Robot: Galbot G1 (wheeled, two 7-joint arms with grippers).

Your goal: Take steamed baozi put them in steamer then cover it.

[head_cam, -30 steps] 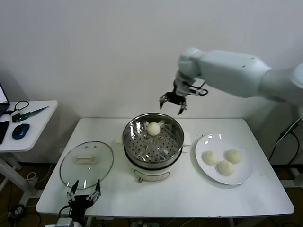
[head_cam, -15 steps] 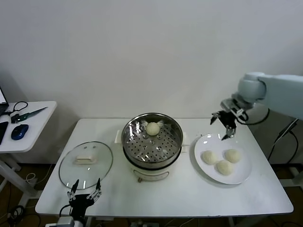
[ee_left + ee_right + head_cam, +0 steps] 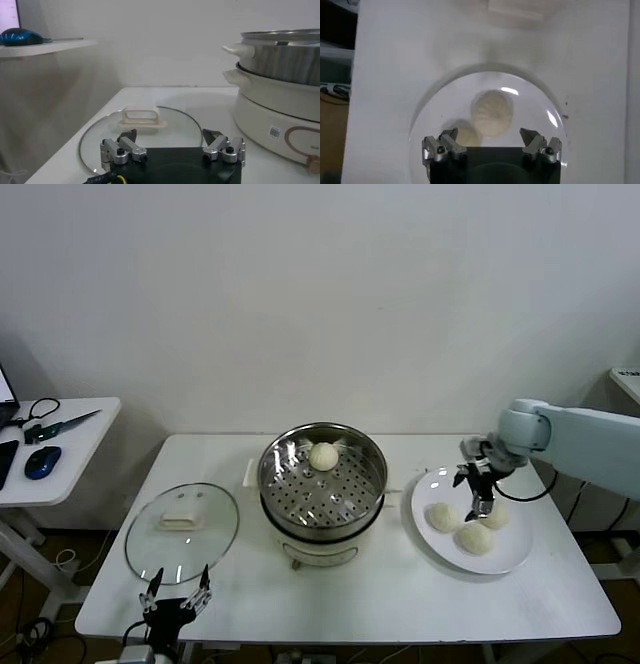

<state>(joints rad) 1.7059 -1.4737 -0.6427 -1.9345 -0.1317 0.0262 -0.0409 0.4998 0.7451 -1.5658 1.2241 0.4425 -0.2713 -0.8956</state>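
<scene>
Nearest, the left gripper [image 3: 177,602] idles spread wide and empty off the table's [image 3: 350,604] front edge, just short of the cover [image 3: 182,531] left of the steamer [image 3: 323,484] (one baozi [image 3: 323,455] inside). Right of the steamer, the right gripper [image 3: 477,492] hangs open, empty, over three buns [image 3: 474,538] on the plate [image 3: 440,481].

My right gripper [image 3: 478,493] hangs low on an outstretched arm, fingers spread and pointing down. My left gripper [image 3: 176,595] rests parked near my body, fingers apart.
</scene>
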